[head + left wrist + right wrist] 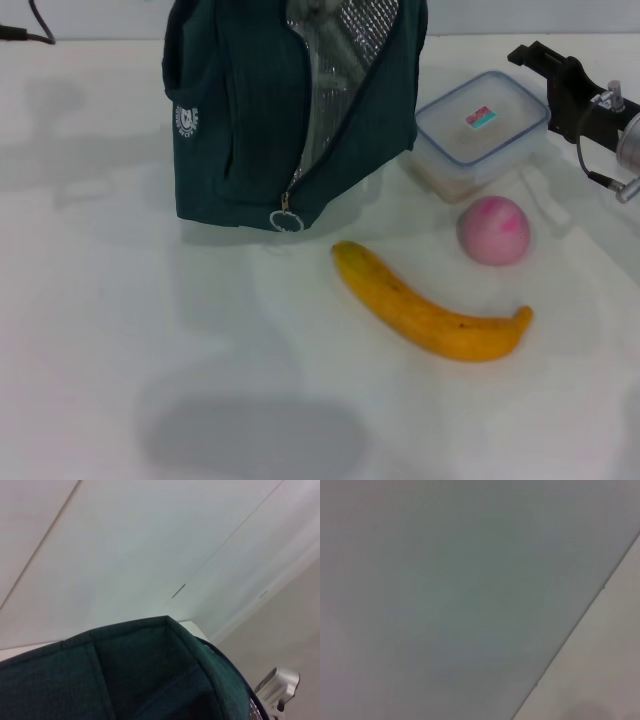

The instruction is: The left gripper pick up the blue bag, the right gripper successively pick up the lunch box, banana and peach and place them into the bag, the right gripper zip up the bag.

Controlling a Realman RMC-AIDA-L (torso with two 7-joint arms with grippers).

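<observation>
The blue bag (250, 120) stands on the white table at the back left, its zip open down the front and the silver lining showing. Its ring pull (286, 221) hangs low on the front. The bag's top runs out of the head view. In the left wrist view the bag's fabric (130, 680) fills the near part; the left gripper does not show. To the bag's right sits the lunch box (480, 128), lid on. The peach (493, 230) lies in front of it, and the banana (430, 305) nearer still. The right gripper (527, 56) hovers just right of the lunch box.
The white table (120, 330) spreads wide to the left and front of the bag. A dark cable end (30, 30) lies at the far left corner. A silver part (277, 685) shows beyond the bag in the left wrist view. The right wrist view holds only plain pale surfaces.
</observation>
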